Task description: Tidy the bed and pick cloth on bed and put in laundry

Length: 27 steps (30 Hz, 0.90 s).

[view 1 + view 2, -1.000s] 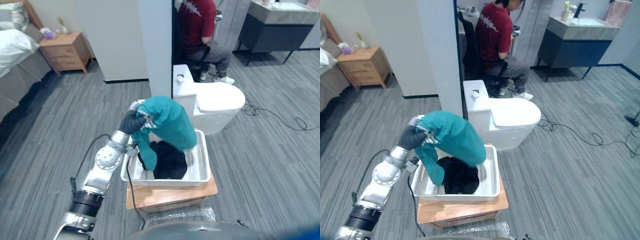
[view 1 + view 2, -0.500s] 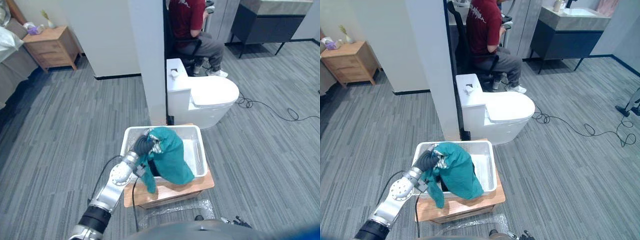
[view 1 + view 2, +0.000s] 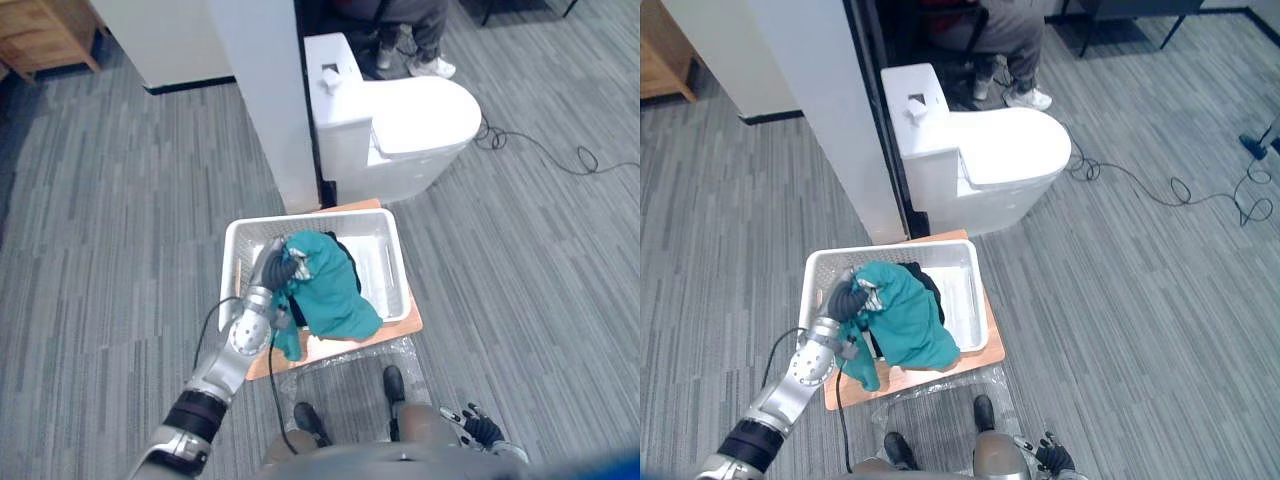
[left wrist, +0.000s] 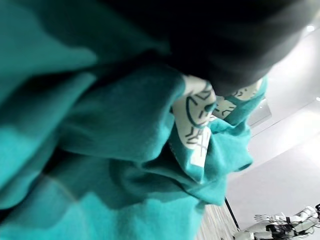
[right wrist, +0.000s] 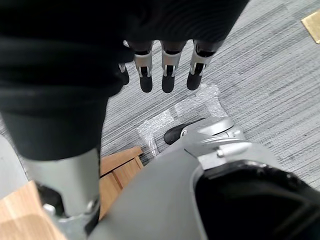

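While gripped, cloth (image 3: 330,292) overhangs basket (image 3: 236,258) rim.

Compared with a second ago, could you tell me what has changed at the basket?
The left robot hand lowered the teal cloth from above the white basket into it; a fold drapes over the near rim. It has not let go. Basket and wooden stand stayed put.

Basket (image 3: 397,268) sat on board (image 3: 983,352), toilet (image 3: 420,120) just behind it, pillar (image 3: 260,90) behind-left. Cloth (image 3: 328,292) lay across basket's middle, near edge hanging over front rim onto board. Left hand (image 3: 268,268) gripped cloth at basket's left side. Plastic wrap (image 3: 932,388) on floor before board. Person's shoe (image 3: 432,67) behind toilet.
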Available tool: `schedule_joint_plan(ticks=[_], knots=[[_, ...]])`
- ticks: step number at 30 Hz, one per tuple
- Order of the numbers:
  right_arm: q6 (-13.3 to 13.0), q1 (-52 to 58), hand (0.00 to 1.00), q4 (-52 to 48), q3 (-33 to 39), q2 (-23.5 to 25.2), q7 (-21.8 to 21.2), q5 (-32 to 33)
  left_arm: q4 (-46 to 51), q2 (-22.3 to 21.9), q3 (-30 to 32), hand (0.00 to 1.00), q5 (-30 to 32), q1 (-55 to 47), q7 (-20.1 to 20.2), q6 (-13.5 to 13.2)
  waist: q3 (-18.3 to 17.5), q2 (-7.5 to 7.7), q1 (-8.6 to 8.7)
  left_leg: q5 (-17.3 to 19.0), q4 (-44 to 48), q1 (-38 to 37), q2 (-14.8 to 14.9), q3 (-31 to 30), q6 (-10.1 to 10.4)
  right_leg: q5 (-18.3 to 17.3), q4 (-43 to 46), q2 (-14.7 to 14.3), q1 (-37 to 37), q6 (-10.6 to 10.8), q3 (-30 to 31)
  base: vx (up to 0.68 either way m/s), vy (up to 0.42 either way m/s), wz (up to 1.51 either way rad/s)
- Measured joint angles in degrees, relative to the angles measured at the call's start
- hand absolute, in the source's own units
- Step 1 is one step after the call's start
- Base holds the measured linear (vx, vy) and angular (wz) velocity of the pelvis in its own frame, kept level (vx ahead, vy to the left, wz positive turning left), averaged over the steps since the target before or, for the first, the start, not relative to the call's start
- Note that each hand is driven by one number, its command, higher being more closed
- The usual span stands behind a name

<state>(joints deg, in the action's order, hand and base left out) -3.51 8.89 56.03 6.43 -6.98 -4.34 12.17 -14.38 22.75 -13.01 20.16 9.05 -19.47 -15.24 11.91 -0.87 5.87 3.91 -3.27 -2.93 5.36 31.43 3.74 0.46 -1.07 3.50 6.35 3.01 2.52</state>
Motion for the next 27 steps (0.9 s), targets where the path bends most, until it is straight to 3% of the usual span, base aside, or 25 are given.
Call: schedule_joint_plan(ticks=[9, 11, 16, 21, 25, 26, 27], knots=[[-0.7, 0.3, 0.0, -4.1, -0.1, 0.7, 0.0, 0.0, 2.8, 2.5, 4.7, 1.0, 5.1, 5.7, -6.6, 0.6, 3.2, 0.11, -0.74, 0.7, 3.5, 3.7, 1.7, 1.0, 0.2, 0.5, 1.2, -0.3, 3.5, -0.1, 3.7, -0.03, -0.021, -0.07], [0.0, 0.3, 0.0, -5.2, -0.2, 0.5, 0.0, 0.2, 2.2, -1.1, 3.7, 1.0, -0.6, 4.8, -3.5, 2.6, 3.8, -0.03, -0.97, 0.9, 3.8, 4.4, 2.2, 1.0, 0.4, 0.5, 1.2, -0.8, 4.2, -0.1, 4.2, -0.05, -0.054, -0.02], [1.9, 0.0, 0.0, -6.9, -2.0, -0.3, 0.0, 1.9, -3.4, -2.6, 1.3, 1.0, -2.5, 6.8, -3.9, 6.3, 4.8, -0.24, -0.49, 0.7, 5.5, 7.0, 2.8, 1.0, 0.5, 1.2, 1.3, -1.4, 6.4, -0.4, 4.6, -0.04, -0.058, -0.05], [2.1, 0.0, 0.0, -8.8, -2.5, -0.8, 0.1, 1.9, -5.2, -3.9, 0.3, 1.0, -7.9, 10.2, 0.1, 7.5, 5.5, -0.8, -0.47, 0.4, 5.6, 8.0, 3.3, 1.3, 0.4, 1.8, 1.3, -1.6, 7.5, -0.4, 4.9, -0.03, -0.021, -0.02], [2.0, -0.2, 0.0, -10.1, -2.6, -0.8, 0.1, 1.7, -11.8, -8.2, -0.4, 1.0, -8.4, 10.2, 0.7, 8.2, 6.5, -0.42, -0.61, 0.4, 5.8, 9.0, 3.3, 2.4, 0.4, 2.3, 1.3, -1.7, 9.1, -0.3, 6.1, -0.03, -0.003, -0.12], [2.0, -0.4, 0.0, -10.3, -2.6, -0.8, 0.0, 1.7, -13.3, -9.2, -0.5, 0.0, -8.4, 10.2, 0.4, 8.9, 6.6, -0.35, -0.39, 0.3, 5.8, 10.0, 3.2, 2.7, 0.3, 2.8, 1.0, -1.7, 10.0, -0.3, 6.4, 0.0, 0.002, -0.17], [1.9, -0.4, 0.0, -10.3, -2.6, -0.8, 0.0, 1.7, -14.1, -9.7, -0.5, 0.0, -8.3, 10.4, 0.3, 9.3, 6.8, -0.28, -0.32, 0.3, 5.8, 10.2, 3.2, 2.9, 0.3, 2.9, 0.9, -1.7, 10.3, -0.3, 6.6, 0.0, 0.001, -0.14]])
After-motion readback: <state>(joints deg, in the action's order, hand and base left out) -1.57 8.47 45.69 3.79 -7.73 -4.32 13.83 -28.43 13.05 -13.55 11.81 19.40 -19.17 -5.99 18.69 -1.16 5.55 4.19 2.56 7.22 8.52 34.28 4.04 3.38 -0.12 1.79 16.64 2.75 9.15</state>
